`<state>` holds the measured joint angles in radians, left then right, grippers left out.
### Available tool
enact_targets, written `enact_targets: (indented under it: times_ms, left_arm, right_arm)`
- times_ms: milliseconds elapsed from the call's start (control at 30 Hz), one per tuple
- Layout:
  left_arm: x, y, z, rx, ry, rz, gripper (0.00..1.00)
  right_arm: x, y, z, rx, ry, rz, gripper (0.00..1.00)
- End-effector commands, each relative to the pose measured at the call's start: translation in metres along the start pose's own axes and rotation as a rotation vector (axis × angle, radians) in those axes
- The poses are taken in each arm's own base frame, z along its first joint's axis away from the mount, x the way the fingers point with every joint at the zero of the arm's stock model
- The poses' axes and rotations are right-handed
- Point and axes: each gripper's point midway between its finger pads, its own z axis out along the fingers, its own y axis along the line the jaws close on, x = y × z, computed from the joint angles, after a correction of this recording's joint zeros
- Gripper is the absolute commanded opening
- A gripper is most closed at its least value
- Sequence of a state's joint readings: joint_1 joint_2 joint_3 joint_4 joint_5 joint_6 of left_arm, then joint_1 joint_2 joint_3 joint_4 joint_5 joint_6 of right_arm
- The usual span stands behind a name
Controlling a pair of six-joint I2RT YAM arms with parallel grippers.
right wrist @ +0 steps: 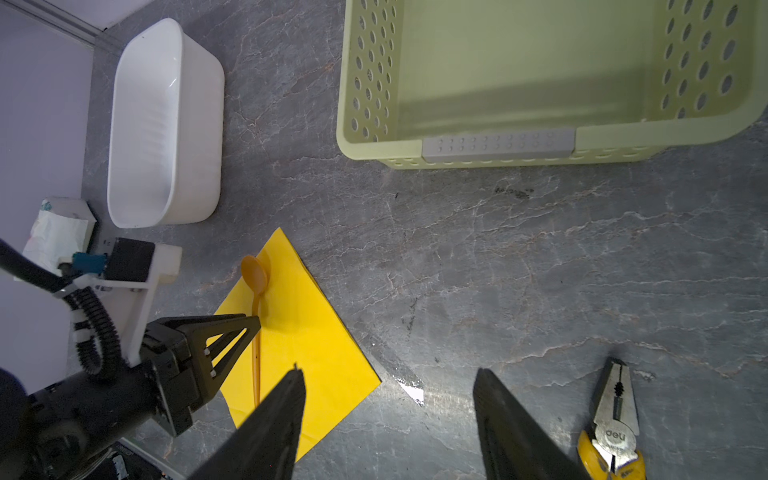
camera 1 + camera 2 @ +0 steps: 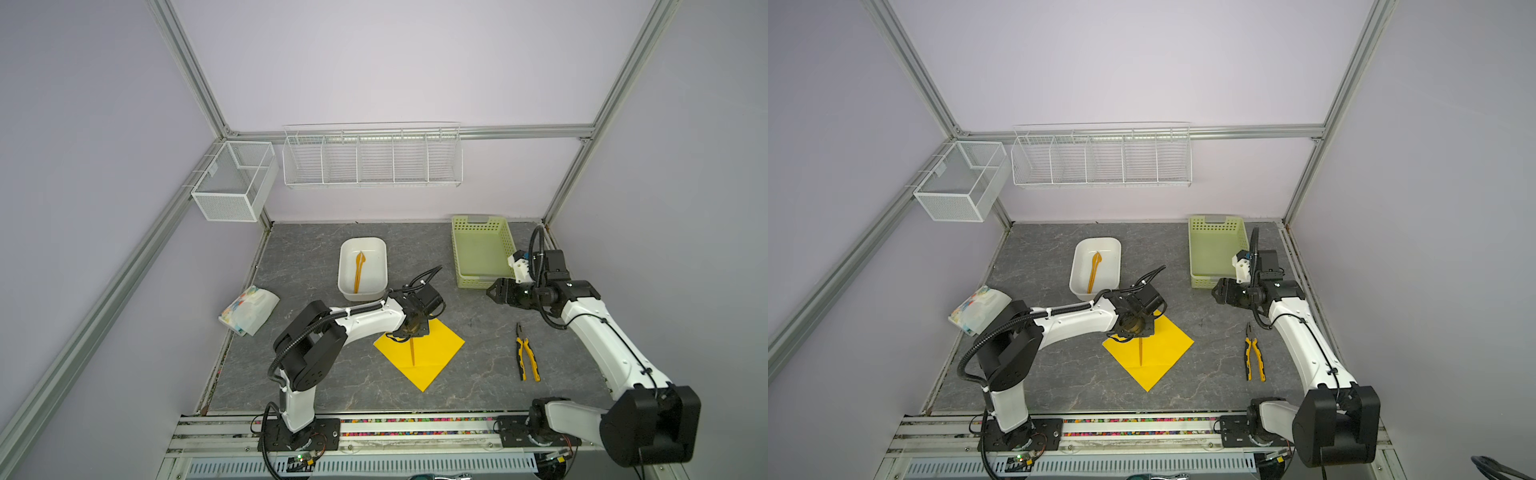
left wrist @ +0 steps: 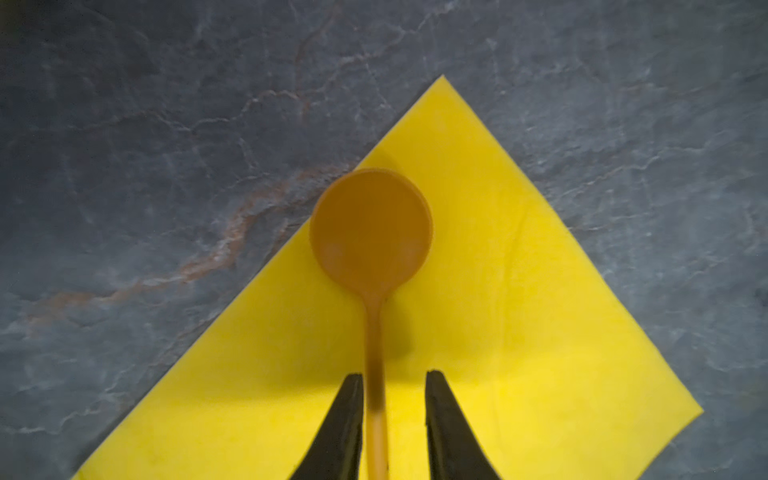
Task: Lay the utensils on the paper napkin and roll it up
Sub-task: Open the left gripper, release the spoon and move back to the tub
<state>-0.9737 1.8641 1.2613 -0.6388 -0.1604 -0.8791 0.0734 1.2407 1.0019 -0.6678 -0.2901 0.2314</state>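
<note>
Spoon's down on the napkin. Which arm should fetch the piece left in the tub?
Left, probably. The left claw, parted round the spoon on the napkin, is just beside the tub with the other utensil. The right claw, open, is farther off by the basket.

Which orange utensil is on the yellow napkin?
The round spoon, lying on the napkin between the left gripper's parted jaws; the other orange piece lies in the white tub.
</note>
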Motion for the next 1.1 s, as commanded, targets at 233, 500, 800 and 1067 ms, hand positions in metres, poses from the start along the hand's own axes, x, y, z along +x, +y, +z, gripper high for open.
enact_targets:
  times_ms: [233,500,800,1067]
  left_arm:
    - [-0.037,-0.011,-0.061,0.025,-0.128,0.028,0.29]
    - [-0.065,0.010,-0.095,-0.042,-0.197,0.074,0.29]
    - [-0.102,0.053,-0.105,-0.024,-0.197,0.052,0.27]
    - [-0.136,0.092,-0.102,-0.011,-0.179,0.030,0.25]
  right_arm:
    - [0.008,-0.001,0.003,-0.014,0.023,0.009,0.68]
    - [0.011,-0.006,0.008,0.008,0.043,0.016,0.67]
    - [0.013,-0.014,0.006,0.067,0.064,0.009,0.67]
    - [0.017,-0.018,0.003,0.096,0.074,0.044,0.67]
